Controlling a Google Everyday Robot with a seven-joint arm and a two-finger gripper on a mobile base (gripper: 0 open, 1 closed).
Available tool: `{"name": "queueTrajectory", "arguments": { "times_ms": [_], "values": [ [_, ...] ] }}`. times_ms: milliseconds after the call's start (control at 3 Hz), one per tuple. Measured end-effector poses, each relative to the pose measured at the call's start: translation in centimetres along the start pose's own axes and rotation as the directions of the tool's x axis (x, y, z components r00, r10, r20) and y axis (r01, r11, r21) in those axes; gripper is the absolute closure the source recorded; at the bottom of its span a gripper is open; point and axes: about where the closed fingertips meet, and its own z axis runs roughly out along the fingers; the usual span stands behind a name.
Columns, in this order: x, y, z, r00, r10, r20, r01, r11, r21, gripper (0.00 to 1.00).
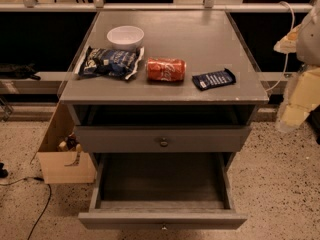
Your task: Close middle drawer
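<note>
The middle drawer [162, 218] is a wide grey drawer pulled far out at the bottom of the camera view. Its inside [162, 179] looks empty, and its small round knob [163, 227] sits at the lower edge of its front. Above it is the top drawer front [125, 140] with a bigger knob [163, 142], out only a little. The lowest drawer is hidden under the open one. My gripper [290, 118] hangs at the right edge of the view, pale and blurred, to the right of the cabinet and above the open drawer's level, touching nothing.
On the grey cabinet top [210, 44] lie a white bowl [125, 36], a blue snack bag [109, 62], a red soda can [166, 69] on its side and a dark blue bar [214, 79]. A cardboard box [62, 156] stands left of the cabinet. A cable [40, 209] runs over the speckled floor.
</note>
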Motion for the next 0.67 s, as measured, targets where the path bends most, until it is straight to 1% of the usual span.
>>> {"name": "queueTrajectory", "arguments": {
  "times_ms": [333, 667],
  "values": [
    [0.0, 0.0, 0.0, 1.0, 0.0, 0.0, 0.0, 1.0, 0.0, 0.0],
    [0.1, 0.2, 1.1, 0.999, 0.032, 0.036, -0.032, 0.9995, -0.005, 0.0]
  ]
}}
